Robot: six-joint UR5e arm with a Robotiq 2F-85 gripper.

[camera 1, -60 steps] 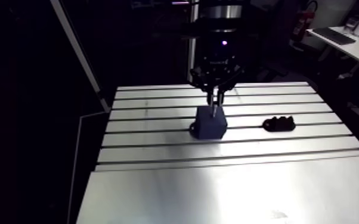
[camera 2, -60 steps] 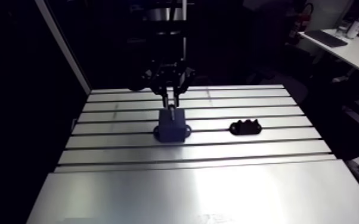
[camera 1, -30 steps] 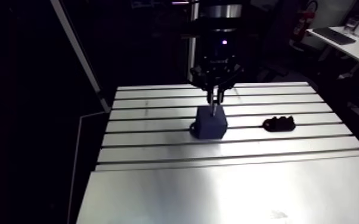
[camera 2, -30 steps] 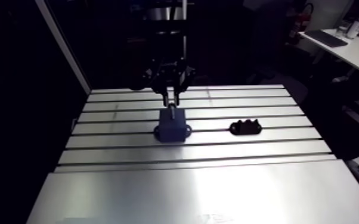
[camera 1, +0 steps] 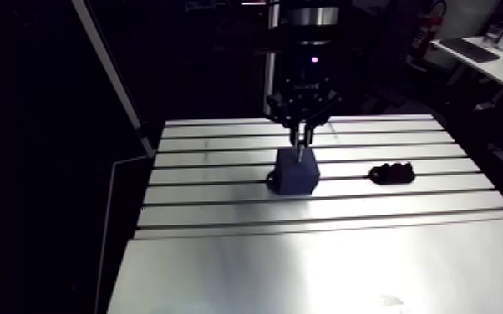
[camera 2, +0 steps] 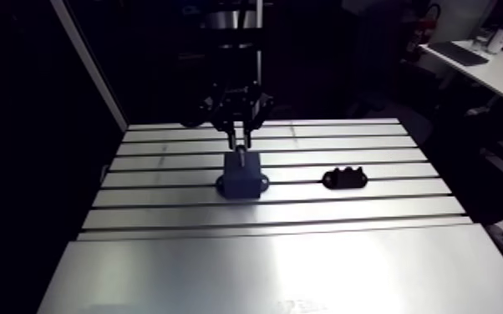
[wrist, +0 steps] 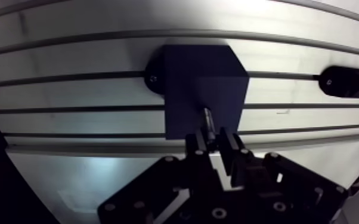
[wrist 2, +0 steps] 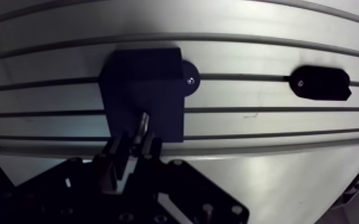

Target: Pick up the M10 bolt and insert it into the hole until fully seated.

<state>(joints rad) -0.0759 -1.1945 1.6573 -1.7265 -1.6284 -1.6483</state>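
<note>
The counter's (camera 1: 305,267) smooth near part gives open room up to its front edge. Beyond, on the slotted part, the dark blue block (camera 1: 295,174) and the gripper (wrist: 213,140) above it stand as just before. The gripper's fingers are closed narrowly on the upright M10 bolt (wrist: 207,118), its tip at the block's top face. A black fixture (camera 1: 391,174) lies well apart.

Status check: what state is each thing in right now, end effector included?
end effector: shut on the M10 bolt, over the blue block.
M10 bolt: gripped upright, tip at the blue block's top, shaft exposed, not fully seated.
blue block: upright on the table.
black holder: lying on the table, apart from the blue block.
</note>
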